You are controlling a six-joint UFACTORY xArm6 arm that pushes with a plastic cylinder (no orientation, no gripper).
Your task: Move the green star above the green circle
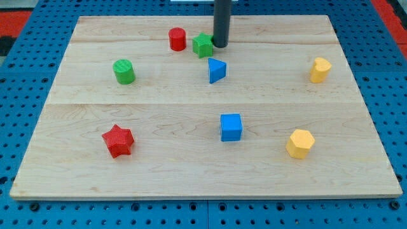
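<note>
The green star (pixel 203 45) lies near the view's top, just right of a red cylinder (pixel 177 39). The green circle (pixel 124 71), a short cylinder, stands lower and to the view's left of the star. My tip (pixel 220 46) comes down from the view's top and rests right against the star's right side.
A blue triangle (pixel 216 70) lies just below the star and the tip. A blue cube (pixel 231 126) sits in the middle bottom, a red star (pixel 117 140) at bottom left. Two yellow blocks (pixel 320 69) (pixel 299 143) sit at the right. The wooden board (pixel 95 184) ends on a blue pegboard.
</note>
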